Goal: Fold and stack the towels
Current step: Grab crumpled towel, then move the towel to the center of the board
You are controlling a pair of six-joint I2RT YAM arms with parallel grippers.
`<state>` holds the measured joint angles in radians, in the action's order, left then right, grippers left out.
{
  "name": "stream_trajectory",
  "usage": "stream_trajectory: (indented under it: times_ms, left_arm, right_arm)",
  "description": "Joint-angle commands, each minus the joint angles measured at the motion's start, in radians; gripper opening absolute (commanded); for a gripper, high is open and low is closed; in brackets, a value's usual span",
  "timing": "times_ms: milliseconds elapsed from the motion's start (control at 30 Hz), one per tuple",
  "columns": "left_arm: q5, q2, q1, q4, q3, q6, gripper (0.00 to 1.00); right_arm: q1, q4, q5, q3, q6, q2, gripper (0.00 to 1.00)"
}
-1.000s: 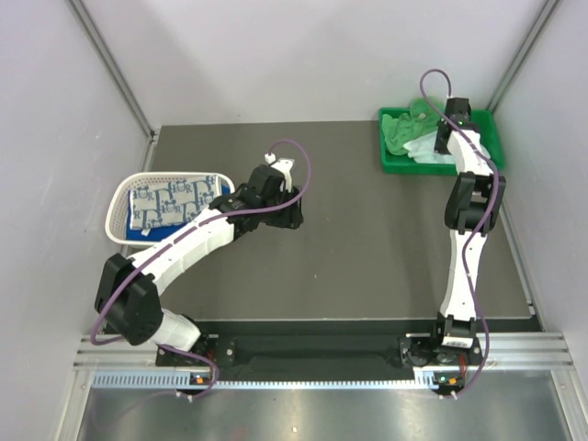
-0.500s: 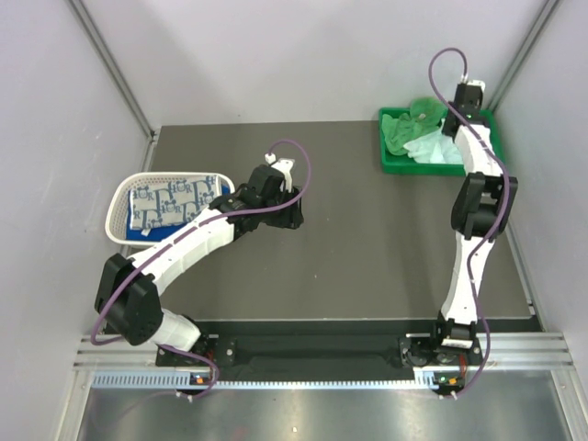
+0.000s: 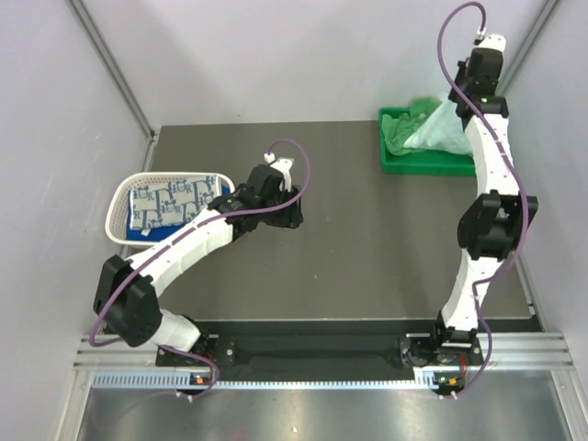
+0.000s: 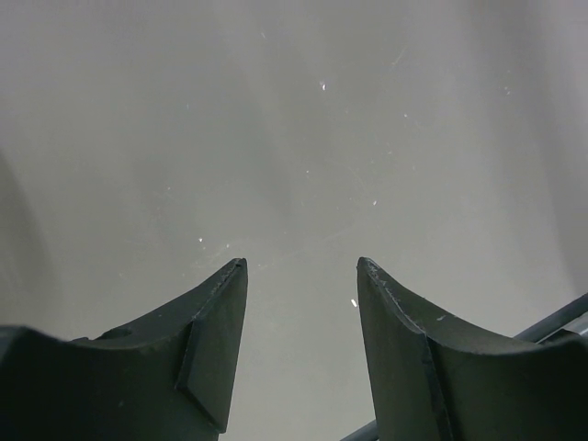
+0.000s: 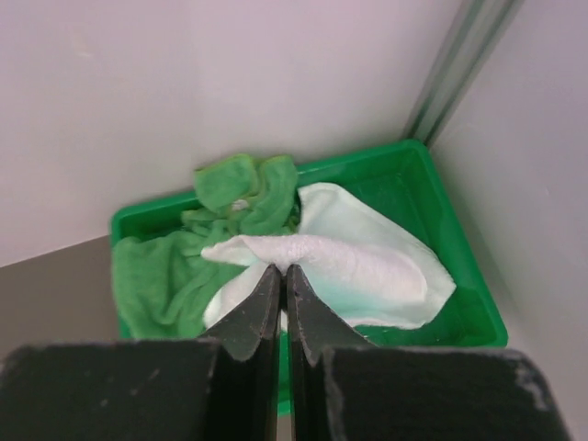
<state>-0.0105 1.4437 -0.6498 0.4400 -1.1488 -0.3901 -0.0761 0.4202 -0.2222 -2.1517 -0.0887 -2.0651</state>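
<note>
The right tool (image 5: 283, 269) is up over the far right corner of the table (image 3: 367, 239). Its two dark fingers are pressed together on a fold of the pale mint-white terry towel (image 5: 358, 262). The cloth is drawn up into a narrow ridge at the fingertips. From above, this towel (image 3: 439, 133) hangs as a slanted sheet from the tool down to the rigid green plastic tray (image 3: 423, 167), and its lower part spreads across the right half of the tray floor. The bright green towel (image 5: 156, 276) lies crumpled in the left half of the same tray, touching the pale one, with one bunched end towards the far wall.

The left tool (image 4: 301, 264) hovers over bare dark table left of centre, just right of the basket. Its fingers stand apart with nothing between them; only the scuffed grey surface shows through the gap.

The white lattice basket (image 3: 118, 225) sits at the left edge of the table. A folded white towel patterned in blue-grey (image 3: 170, 202) lies flat in it and fills most of it. At the near side of the basket a thin strip of royal blue (image 3: 147, 234) shows beneath the patterned towel. It may be a second folded towel, though too little of it shows to be sure.
</note>
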Motion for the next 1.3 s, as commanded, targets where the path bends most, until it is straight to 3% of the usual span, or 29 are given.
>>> stream_trajectory:
  times_ms: [0, 200, 333, 600, 767, 1033, 1100, 1267]
  left_arm:
    - [0.001, -0.065, -0.002, -0.061, -0.02, 0.002, 0.56]
    - [0.092, -0.132, -0.002, -0.04, -0.037, -0.012, 0.56]
    - [0.187, -0.227, -0.001, -0.024, -0.025, -0.035, 0.56]
    - [0.444, -0.382, 0.021, 0.062, -0.006, -0.102, 0.56]
    - [0.454, -0.411, 0.035, 0.051, 0.027, -0.125, 0.56]
    - [0.27, -0.224, 0.036, -0.058, 0.064, -0.122, 0.56]
    - [0.199, -0.133, 0.036, -0.076, 0.046, -0.098, 0.57]
    - [0.176, 0.059, 0.041, -0.081, -0.066, -0.072, 0.59]
  right_arm:
    - [0.068, -0.018, 0.03, -0.004, 0.012, 0.153, 0.0]
    - [0.261, -0.014, 0.037, 0.056, -0.003, 0.325, 0.0]
    - [0.418, -0.08, 0.079, 0.235, -0.055, 0.469, 0.0]
    - [0.734, -0.323, 0.121, 0.932, -0.209, 0.801, 0.0]
    - [0.982, -0.502, 0.115, 1.292, -0.347, 0.841, 0.0]
    - [1.279, -0.594, 0.075, 1.509, -0.494, 0.783, 0.0]
    - [1.309, -0.58, 0.064, 1.562, -0.508, 0.828, 0.0]
    - [1.456, -0.436, 0.061, 1.596, -0.494, 0.907, 0.0]
